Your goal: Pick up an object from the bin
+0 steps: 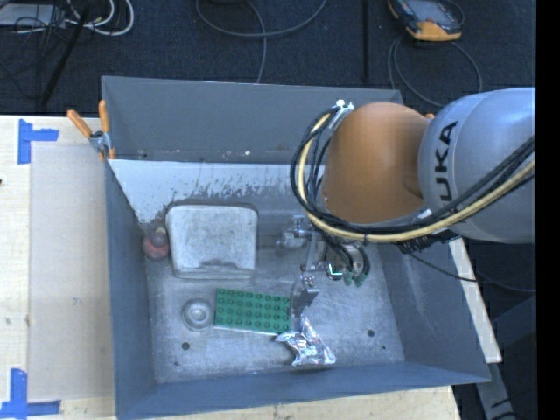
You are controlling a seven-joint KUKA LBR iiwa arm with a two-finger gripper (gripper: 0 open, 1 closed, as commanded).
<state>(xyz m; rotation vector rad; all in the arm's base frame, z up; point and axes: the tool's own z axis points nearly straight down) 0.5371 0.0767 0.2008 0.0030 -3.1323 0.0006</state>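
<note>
Camera view: end effector low at the right end of the green plate

The end effector (304, 297) hangs close over the floor of the bin (262, 112), a little right of centre, its tip at the right-hand edge of a flat green studded plate (249, 311). Whether it is spread or pressed together cannot be told, nor whether the tip touches the plate.

The plate lies flat on the near half of the floor, long side running left to right. A crumpled piece of silver foil (306, 350) sits just beside its near right corner, almost under the end effector and close to the bin's near wall. To the left of the plate, just apart from it, lies a small round grey disc (198, 313). Beyond the plate on the far side sits a grey square tray with rounded corners (213, 237), with a small reddish round thing (156, 244) against its left side, near the left wall.

Open floor lies to the right of the end effector, as far as the sloping right wall, and also between the tray and the plate.

The arm (490, 164) comes in from the right above the right rim. Its orange cover (372, 164), ringed by looped cables (302, 169), hangs over the far right part of the bin, and the wrist points steeply down and to the left.
</note>
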